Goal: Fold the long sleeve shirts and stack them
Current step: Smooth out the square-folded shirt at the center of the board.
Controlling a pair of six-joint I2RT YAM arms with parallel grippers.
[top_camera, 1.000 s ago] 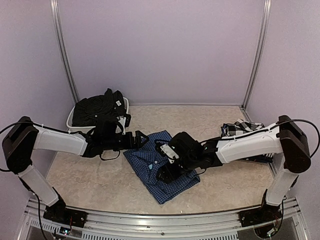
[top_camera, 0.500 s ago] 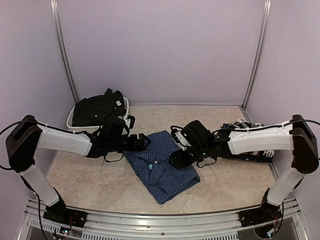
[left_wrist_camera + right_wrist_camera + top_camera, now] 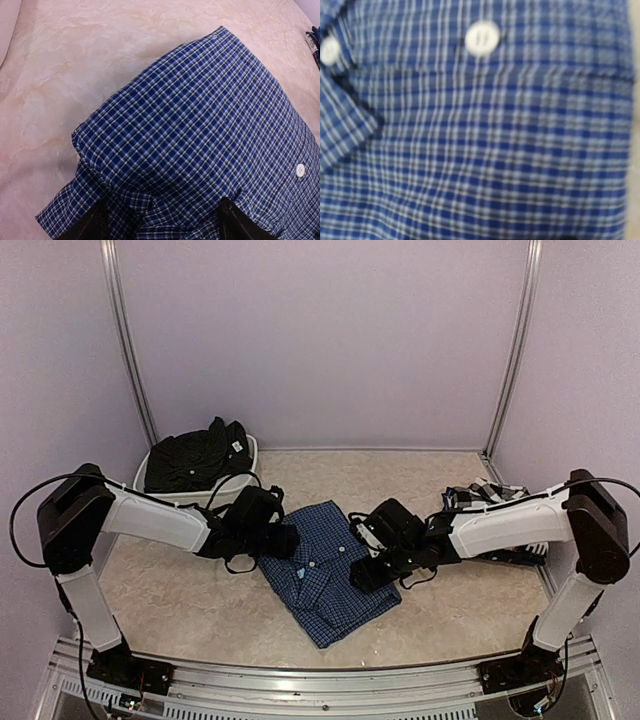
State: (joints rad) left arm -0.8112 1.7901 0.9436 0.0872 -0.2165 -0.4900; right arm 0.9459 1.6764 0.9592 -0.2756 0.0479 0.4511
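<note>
Top external view: you see the blue shirt (image 3: 325,575) lying as a folded packet at the middle of the table (image 3: 430,475), set on the diagonal. The left gripper (image 3: 283,540) is low at its left edge and the right gripper (image 3: 368,570) low at its right edge. The black shirt (image 3: 195,458) sits heaped in a white bin (image 3: 141,488) at far left. The black-and-white check shirt (image 3: 480,498) lies folded at far right. Only the latter looks folded, so judge the task as partway: one shirt nearly done, one to go.

Left wrist view: the two dark fingers (image 3: 95,225) stand spread wide over one end of the blue shirt. Cloth is humped between them and nothing is pinched, so read this hand as released. A white button (image 3: 300,169) shows at the right.

Right wrist view: blurred blue check fills the frame, with a placket button (image 3: 482,37) near the top, so the camera is very close to the cloth. No finger shows, and you cannot tell whether this hand is clenched or released.

Step in hand, by judgement: squaring or pressing the folded blue shirt. Your next move calls for checking the packet lies flat, then lifting it from both edges together so the folds do not spill.
</note>
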